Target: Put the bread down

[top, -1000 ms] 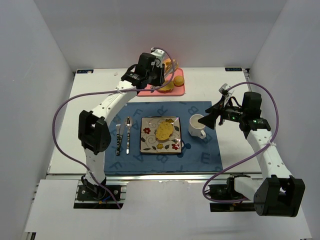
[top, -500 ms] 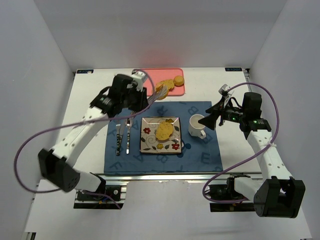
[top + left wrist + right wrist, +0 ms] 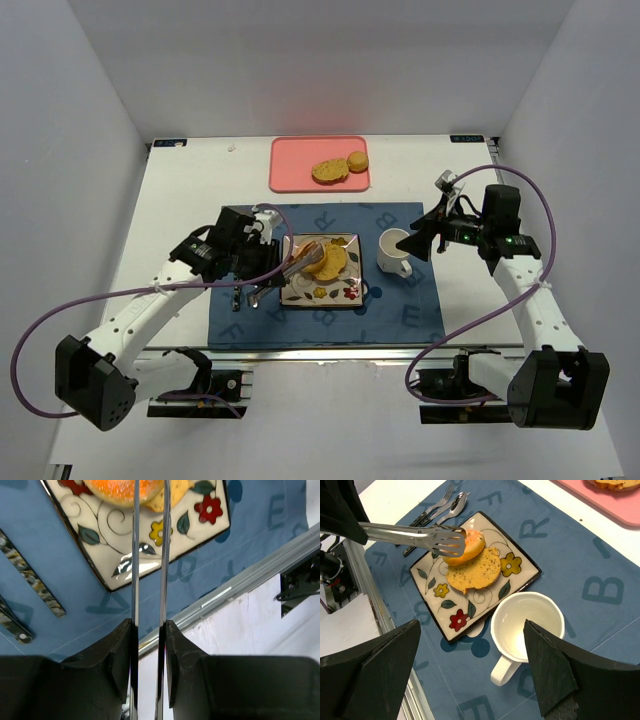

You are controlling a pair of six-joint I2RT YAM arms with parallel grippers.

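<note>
The left gripper (image 3: pixel 148 630) is out over the blue lettered placemat (image 3: pixel 400 300), its jaws clamped tight on the handle end of a pair of long metal tongs (image 3: pixel 415 534). The two tong arms run nearly parallel with only a thin gap between them. And there at the tips is the bread, a round orange-crusted bun (image 3: pixel 470 542), pinched in the tong ends right above the square floral plate (image 3: pixel 485 594). The bun sits at the far-left part of the plate, overlapping the edge of a flat herb-flecked slice (image 3: pixel 475 570) that lies at the plate's middle. Whether the bun is touching that slice or hangs just above it, the views do not settle.

Over on the other side, the right gripper (image 3: pixel 424 240) hovers near the white mug (image 3: pixel 395 250), which stands just beside the plate's right edge. Its dark fingers (image 3: pixel 380 675) are spread wide and hold nothing.

A fork (image 3: pixel 237 272) and a spoon (image 3: pixel 256 270) lie side by side on the placemat left of the plate. At the far edge of the table, the pink tray (image 3: pixel 290 165) carries two more pieces of bread (image 3: pixel 330 171).
</note>
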